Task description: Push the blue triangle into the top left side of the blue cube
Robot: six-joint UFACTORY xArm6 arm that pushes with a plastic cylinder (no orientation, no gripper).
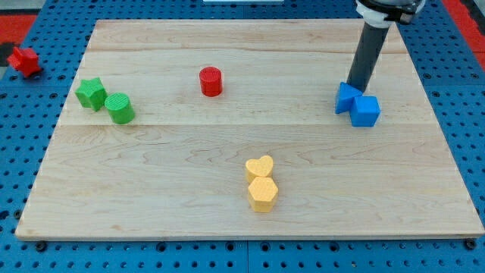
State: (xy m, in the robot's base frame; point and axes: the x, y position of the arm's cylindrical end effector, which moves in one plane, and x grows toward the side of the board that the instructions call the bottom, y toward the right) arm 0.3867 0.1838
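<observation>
The blue cube (366,111) sits on the wooden board at the view's right. The blue triangle (346,98) lies against the cube's top left side, touching it. My tip (354,85) stands right at the triangle's upper edge, on the side near the cube. The dark rod rises from there to the view's top right.
A red cylinder (211,81) stands at upper middle. A green star-like block (91,93) and a green cylinder (120,108) sit together at left. A yellow heart (259,167) and a yellow hexagon (262,193) touch at lower middle. A red block (24,61) lies off the board (151,189), at far left.
</observation>
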